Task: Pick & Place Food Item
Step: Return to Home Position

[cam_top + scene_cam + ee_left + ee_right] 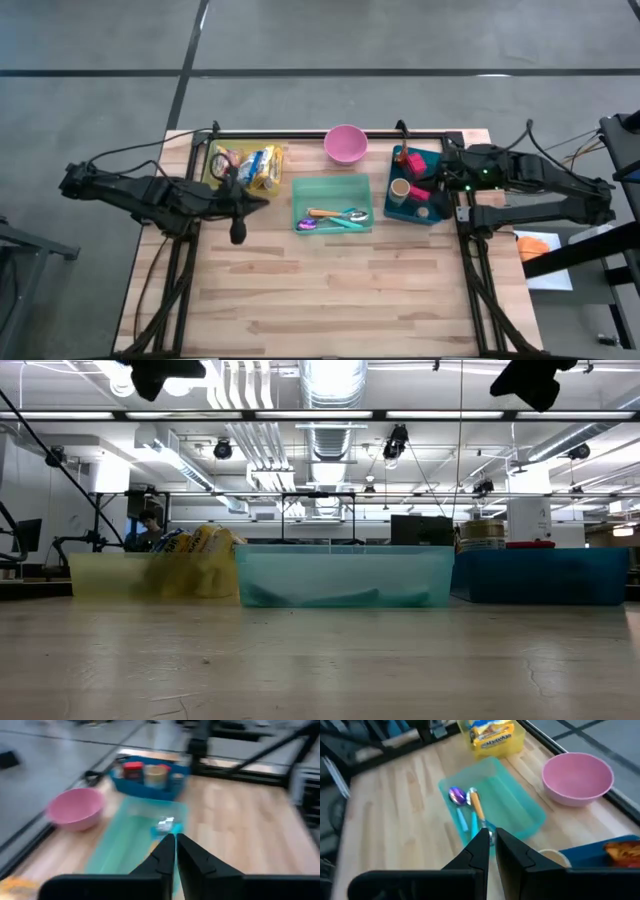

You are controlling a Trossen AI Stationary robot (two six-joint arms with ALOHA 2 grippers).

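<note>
the left gripper (pixel 175 836) hangs in the air with its two dark fingers drawn together, only a thin slit between them and nothing held. seen from above it is over the bare table (pixel 330 290), just in front of the yellow bin (pixel 212 165) and beside the green bin (pixel 332 183). the right gripper (pixel 491 831) is likewise closed on nothing, fingers all but touching, and it hovers above the blue bin (pixel 438 160) at the table's right rear, its arm covering part of that bin from overhead. the noodle packs (pixel 263 168) lie in the yellow bin, one showing a yellow printed face, with a reddish wrapper beside them that is too small to read. the green bin holds the spoons (pixel 478 810), among them a purple bowl end and an orange handle, crossed over each other. in the blue bin the red can (pixel 133 770) stands upright next to what looks like a tan cup (pixel 156 774), though that view is smeared; a pinkish thing under the right gripper cannot be made out. the pink bowl (pixel 346 143) sits on the table behind the green bin, between the two outer bins. at table height the three bins stand in a row and their walls hide most of what is inside; only the noodle packs and some can tops rise over the rims, and both arms are cut off at the upper edge as dark shapes. a person (pixel 150 525) shows far back in the room.
</note>
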